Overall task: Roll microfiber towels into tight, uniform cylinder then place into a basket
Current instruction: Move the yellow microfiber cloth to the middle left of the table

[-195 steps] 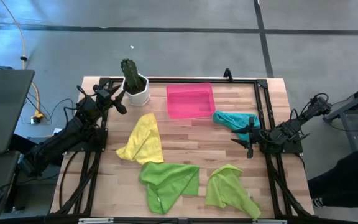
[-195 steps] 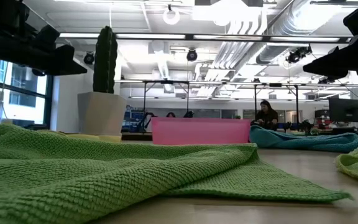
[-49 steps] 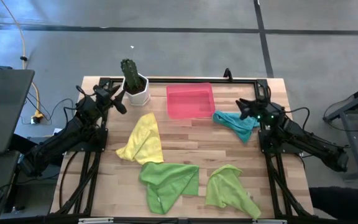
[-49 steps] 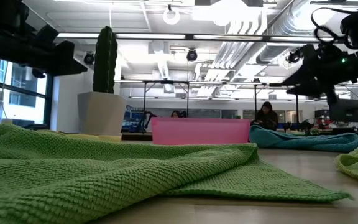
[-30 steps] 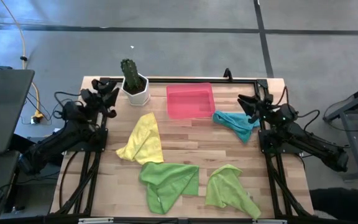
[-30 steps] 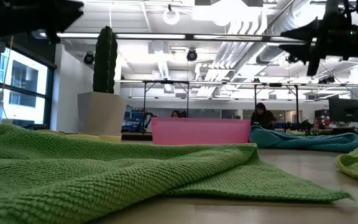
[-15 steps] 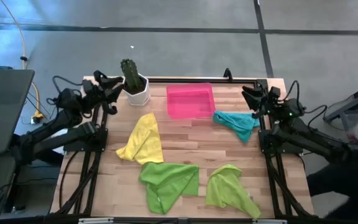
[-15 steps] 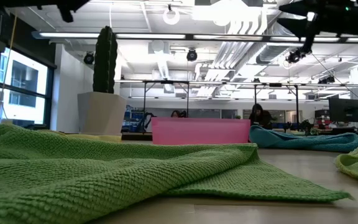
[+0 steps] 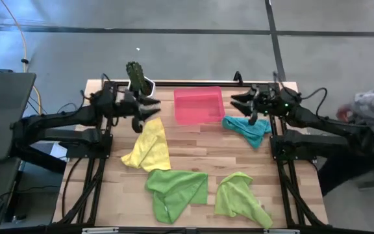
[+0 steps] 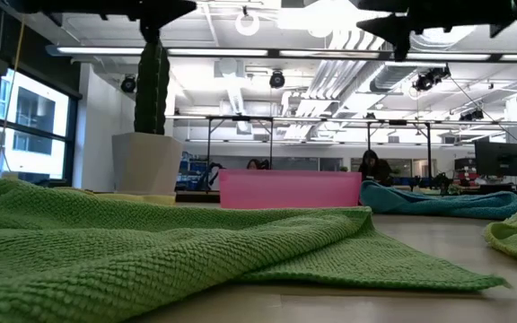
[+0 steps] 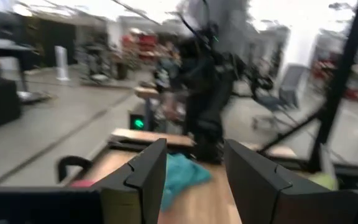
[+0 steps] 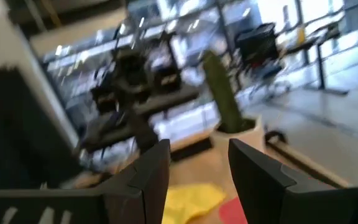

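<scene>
Wooden table (image 9: 200,146) holds basket (image 9: 199,104), long axis crosswise; both grippers' fingers (image 11: 145,177) spread, empty.

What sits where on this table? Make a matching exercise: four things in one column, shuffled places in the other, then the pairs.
1. yellow microfiber towel
2. teal microfiber towel
3. shallow pink plastic basket
4. white pot with green cactus

A. far left corner
B. far edge, middle
C. just right of the basket
D. left half, mid-table

Pairs: 1-D; 2-C; 3-B; 4-A
</scene>
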Controlling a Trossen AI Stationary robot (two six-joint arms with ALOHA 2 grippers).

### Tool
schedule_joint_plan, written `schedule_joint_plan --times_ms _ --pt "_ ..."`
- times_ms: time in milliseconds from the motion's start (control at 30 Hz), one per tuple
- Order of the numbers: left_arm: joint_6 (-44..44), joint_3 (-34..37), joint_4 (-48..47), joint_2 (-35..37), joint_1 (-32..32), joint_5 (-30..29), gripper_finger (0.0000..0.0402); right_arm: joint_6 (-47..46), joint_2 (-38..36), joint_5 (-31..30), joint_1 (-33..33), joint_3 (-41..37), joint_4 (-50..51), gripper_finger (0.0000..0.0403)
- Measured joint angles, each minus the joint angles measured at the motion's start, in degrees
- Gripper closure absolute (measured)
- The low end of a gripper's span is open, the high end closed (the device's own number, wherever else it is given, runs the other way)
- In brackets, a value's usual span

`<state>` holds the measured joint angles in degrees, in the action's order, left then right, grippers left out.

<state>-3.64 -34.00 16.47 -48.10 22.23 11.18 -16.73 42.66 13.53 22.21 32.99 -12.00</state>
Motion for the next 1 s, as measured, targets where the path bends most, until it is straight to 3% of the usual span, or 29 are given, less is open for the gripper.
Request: schedule_joint_plan --times_ms 267,467,700,833,1000 --pt "1.7 -0.4 -1.5 -5.1 -11.4 -1.6 0.0253 4.2 7.2 0.0 -12.9 4.8 7.0 0.0245" --pt "1.5 -0.4 -2.6 -9.6 -21.3 -13.5 0.0253 3.7 12.0 -0.4 -22.2 4.9 7.1 0.0245" --pt "1.0 -0.4 -3.1 -15.8 -31.2 -27.3 0.0253 3.2 17.9 -10.5 -31.8 4.9 7.1 0.0245" --pt "-2.0 -0.4 -3.1 -19.1 -35.1 -34.9 0.0253 -2.1 21.4 -11.7 -35.3 4.9 7.1 0.0245" --pt "-6.3 -0.3 -4.4 -23.7 -37.8 -40.1 0.0253 -7.7 25.8 -11.5 -39.2 4.9 7.5 0.0245"
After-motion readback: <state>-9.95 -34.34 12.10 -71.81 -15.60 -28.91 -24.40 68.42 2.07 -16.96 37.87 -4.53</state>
